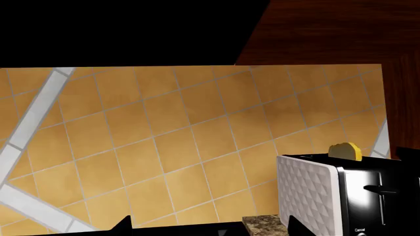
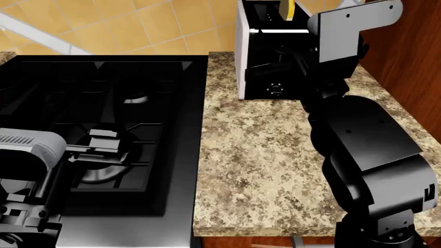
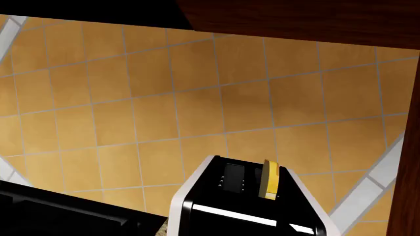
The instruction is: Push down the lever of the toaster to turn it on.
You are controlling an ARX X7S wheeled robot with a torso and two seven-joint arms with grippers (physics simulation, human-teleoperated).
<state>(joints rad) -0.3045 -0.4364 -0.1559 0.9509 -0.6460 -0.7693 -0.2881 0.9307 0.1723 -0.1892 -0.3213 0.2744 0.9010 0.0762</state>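
Black stove [image 2: 103, 103] occupies the left of the granite desk [image 2: 262, 155]; the toaster [image 2: 265, 51] stands upright at the desk's back edge against the tiled wall, yellow bread [image 3: 270, 179] upright in one slot. Lever [image 1: 379, 189] protrudes from its black end face. Right arm crowds the toaster front — claw state indeterminate; left claw [image 2: 103, 147] over the stove, likewise indeterminate

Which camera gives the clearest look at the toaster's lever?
The left wrist view: the lever juts from the toaster's black end face. In the head view the right arm covers it; the right wrist view shows only the toaster's top.
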